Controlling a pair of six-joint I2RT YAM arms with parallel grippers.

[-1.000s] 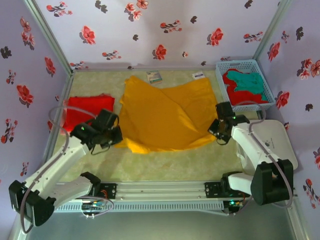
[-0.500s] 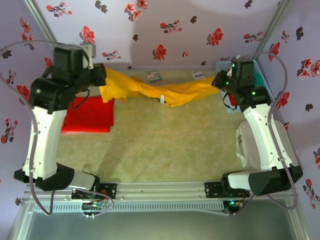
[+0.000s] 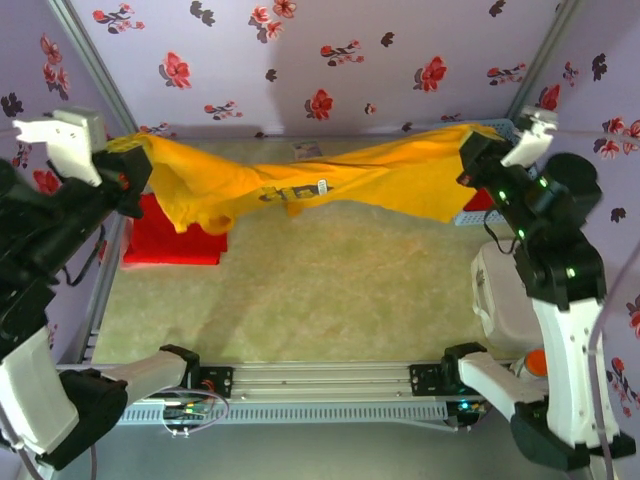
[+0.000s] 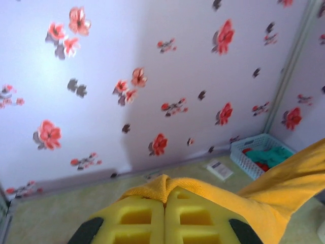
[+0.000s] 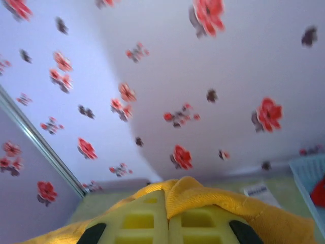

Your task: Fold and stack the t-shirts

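Mustard shirt stretched in midair, left jaws clenched on one end, right jaws clenched on the other.

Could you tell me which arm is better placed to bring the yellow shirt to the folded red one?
Probably left: the left gripper, shut on the yellow shirt, hangs nearest the folded red shirt; the right gripper holds the opposite end.

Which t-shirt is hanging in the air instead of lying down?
The mustard-yellow t-shirt, stretched between the left pincer and the right pincer above the table. The red t-shirt lies folded flat on the table at the left.
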